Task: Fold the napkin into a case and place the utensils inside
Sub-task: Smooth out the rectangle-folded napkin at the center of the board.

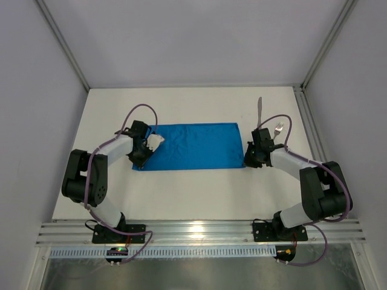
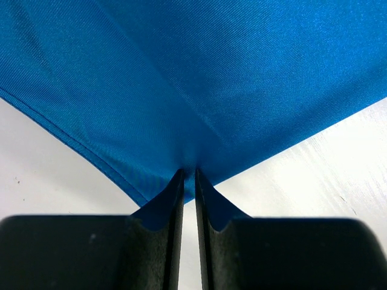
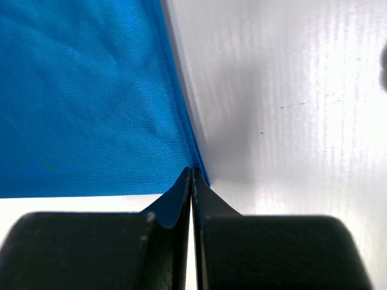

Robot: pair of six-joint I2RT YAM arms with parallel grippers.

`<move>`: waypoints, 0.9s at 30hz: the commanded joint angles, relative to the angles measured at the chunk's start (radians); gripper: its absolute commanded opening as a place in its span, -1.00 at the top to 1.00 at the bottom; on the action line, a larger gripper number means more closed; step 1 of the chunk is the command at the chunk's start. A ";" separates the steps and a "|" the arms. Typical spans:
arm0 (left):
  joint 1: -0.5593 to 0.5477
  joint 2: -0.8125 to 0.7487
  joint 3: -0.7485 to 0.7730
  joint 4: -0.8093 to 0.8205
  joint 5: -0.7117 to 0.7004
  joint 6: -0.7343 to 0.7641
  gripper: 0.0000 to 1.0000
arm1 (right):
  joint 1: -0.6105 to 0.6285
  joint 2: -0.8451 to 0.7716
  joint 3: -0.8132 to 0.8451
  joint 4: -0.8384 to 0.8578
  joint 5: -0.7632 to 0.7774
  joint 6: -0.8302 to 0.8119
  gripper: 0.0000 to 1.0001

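Observation:
The blue napkin (image 1: 193, 145) lies flat on the white table as a wide rectangle. My left gripper (image 1: 140, 158) sits at its near left corner, with the jaws pinched on the cloth (image 2: 199, 78); only a thin slit shows between the fingers (image 2: 188, 172). My right gripper (image 1: 247, 160) sits at the near right corner, with the jaws shut on the cloth edge (image 3: 84, 103) at the fingertips (image 3: 191, 171). The knife (image 1: 259, 110) and the fork (image 1: 277, 128) lie on the table to the right of the napkin, behind my right arm.
The white table (image 1: 193, 193) is enclosed by grey walls on the left, back and right. A metal rail (image 1: 199, 229) runs along the near edge where the arm bases are bolted.

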 commanded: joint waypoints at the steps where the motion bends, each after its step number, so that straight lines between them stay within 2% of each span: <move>1: 0.009 0.062 -0.055 0.067 -0.026 0.024 0.74 | -0.028 -0.027 -0.019 -0.084 0.104 -0.002 0.93; 6: 0.009 0.042 -0.047 0.063 -0.015 0.025 0.72 | -0.041 -0.052 -0.003 -0.090 0.107 -0.032 0.93; 9: 0.009 0.001 -0.011 0.017 0.022 0.025 0.63 | -0.041 -0.047 0.061 -0.128 0.058 -0.084 0.93; 10: 0.009 -0.026 0.037 -0.008 0.037 0.027 0.60 | -0.041 -0.030 0.126 -0.187 0.058 -0.101 0.93; 12: 0.009 -0.051 0.097 -0.092 0.104 0.031 0.52 | -0.039 -0.030 0.185 -0.235 0.018 -0.138 0.93; 17: 0.009 -0.122 0.275 -0.265 0.297 0.068 0.36 | 0.014 -0.118 0.305 -0.314 0.097 -0.144 0.92; 19: 0.009 -0.136 0.295 -0.298 0.356 0.070 0.35 | 0.065 -0.124 0.322 -0.280 0.084 -0.120 0.92; 21: 0.009 -0.133 0.310 -0.313 0.399 0.067 0.44 | 0.171 -0.095 0.331 -0.189 0.049 -0.089 0.93; 22: 0.008 -0.126 0.312 -0.313 0.393 0.054 0.47 | 0.210 -0.075 0.352 -0.149 -0.036 -0.069 0.93; 23: 0.011 -0.111 0.309 -0.316 0.382 0.039 0.52 | 0.282 -0.020 0.368 -0.110 -0.067 -0.060 0.93; 27: 0.035 -0.094 0.258 -0.292 0.304 0.001 0.55 | 0.410 0.138 0.451 0.088 -0.187 -0.020 0.93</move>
